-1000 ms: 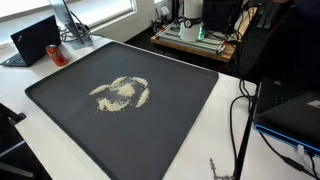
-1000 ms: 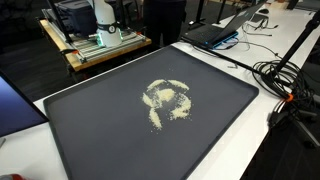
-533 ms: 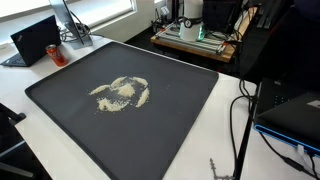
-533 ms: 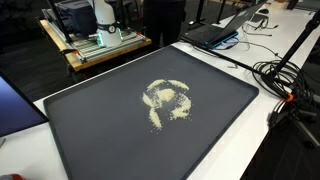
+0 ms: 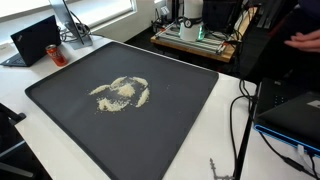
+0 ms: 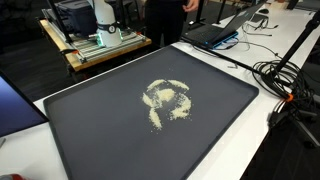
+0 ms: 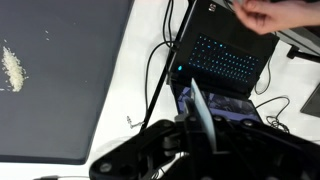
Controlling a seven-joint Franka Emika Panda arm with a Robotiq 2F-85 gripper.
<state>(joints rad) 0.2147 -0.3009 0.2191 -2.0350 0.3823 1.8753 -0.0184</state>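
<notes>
My gripper [image 7: 200, 128] is nearly closed, with a thin, pale, flat thing held in it, above the white desk [image 7: 132, 95]. The laptop [image 7: 225, 62] lies at one o'clock and the cables [image 7: 158, 75] at twelve. The grain pile [image 7: 12, 68] on the dark mat [image 7: 60, 90] is at ten. I judge I should lift clear of the cables before any swing.

Table [image 5: 12, 90]: white, seen in both exterior views.
Mat [image 5: 170, 110]: dark and large, flat on the table, covering most of it.
Grains [image 5: 122, 93]: pale, in a loose ring near the mat's middle, with a few strays beside it.
Laptop [image 5: 32, 42]: black, open, at a table corner, apart from the mat.
Can [image 5: 58, 56]: upright, just beside the laptop.
Second laptop [image 6: 215, 33]: open, past the mat's far corner.
Cables [image 6: 283, 75]: black, tangled on the bare table beside the mat.
</notes>
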